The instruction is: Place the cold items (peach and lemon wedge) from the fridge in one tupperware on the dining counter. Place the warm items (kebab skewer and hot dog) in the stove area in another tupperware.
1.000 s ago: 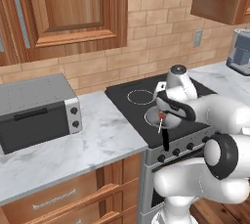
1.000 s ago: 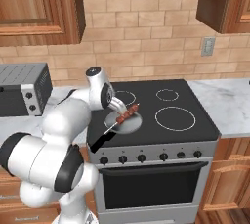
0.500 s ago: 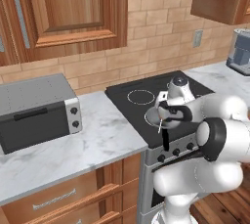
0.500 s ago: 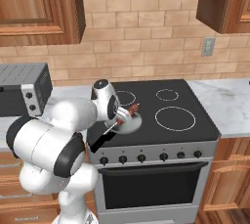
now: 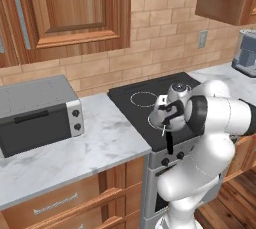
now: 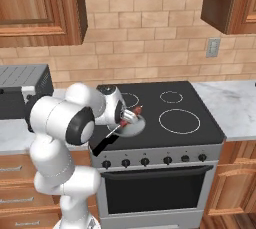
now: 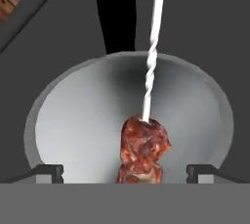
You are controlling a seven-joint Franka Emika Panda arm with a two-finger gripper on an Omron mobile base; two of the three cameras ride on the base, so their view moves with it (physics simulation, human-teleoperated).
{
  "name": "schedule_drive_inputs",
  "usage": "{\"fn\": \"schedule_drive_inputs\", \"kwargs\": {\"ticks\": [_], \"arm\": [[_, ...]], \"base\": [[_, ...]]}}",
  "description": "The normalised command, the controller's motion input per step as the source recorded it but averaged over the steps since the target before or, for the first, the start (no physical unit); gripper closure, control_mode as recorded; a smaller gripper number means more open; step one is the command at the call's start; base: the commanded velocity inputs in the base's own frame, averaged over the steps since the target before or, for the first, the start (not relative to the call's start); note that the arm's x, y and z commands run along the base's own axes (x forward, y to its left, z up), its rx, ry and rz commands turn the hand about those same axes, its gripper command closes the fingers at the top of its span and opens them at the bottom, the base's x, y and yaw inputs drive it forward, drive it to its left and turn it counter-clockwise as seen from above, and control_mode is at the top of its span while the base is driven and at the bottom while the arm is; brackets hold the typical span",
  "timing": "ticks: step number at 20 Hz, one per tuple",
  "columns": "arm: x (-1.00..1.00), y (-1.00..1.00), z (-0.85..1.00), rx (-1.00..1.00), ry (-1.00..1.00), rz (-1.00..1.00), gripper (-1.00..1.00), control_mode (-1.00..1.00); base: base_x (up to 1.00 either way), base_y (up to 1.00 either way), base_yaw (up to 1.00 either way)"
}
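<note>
Red-brown meat kebab skewer: its near end, between the dark fingertips, cut off by bottom edge.

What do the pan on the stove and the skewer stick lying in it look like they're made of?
The round grey pan looks like matte metal, with smooth, softly shaded walls and a black handle. The thin white twisted skewer stick could be metal or plastic; the spiral shape suggests metal. The reddish-brown chunk on it looks like grilled meat.
</note>
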Motion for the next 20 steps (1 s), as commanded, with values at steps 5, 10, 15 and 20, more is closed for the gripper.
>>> {"fn": "schedule_drive_inputs", "kwargs": {"ticks": [5,10,15,20], "arm": [[0.42,-0.01,-0.40,0.00,0.02,0.00,-1.00,-1.00],[0.27,-0.06,-0.52,0.00,0.07,0.00,-1.00,-1.00],[0.03,-0.11,-0.46,0.00,0.03,0.00,1.00,-1.00],[-0.03,-0.22,-0.35,0.01,-0.04,0.01,1.00,-1.00]], "base": [[0.00,0.00,0.00],[0.00,0.00,0.00],[0.00,0.00,0.00],[0.00,0.00,0.00]]}}
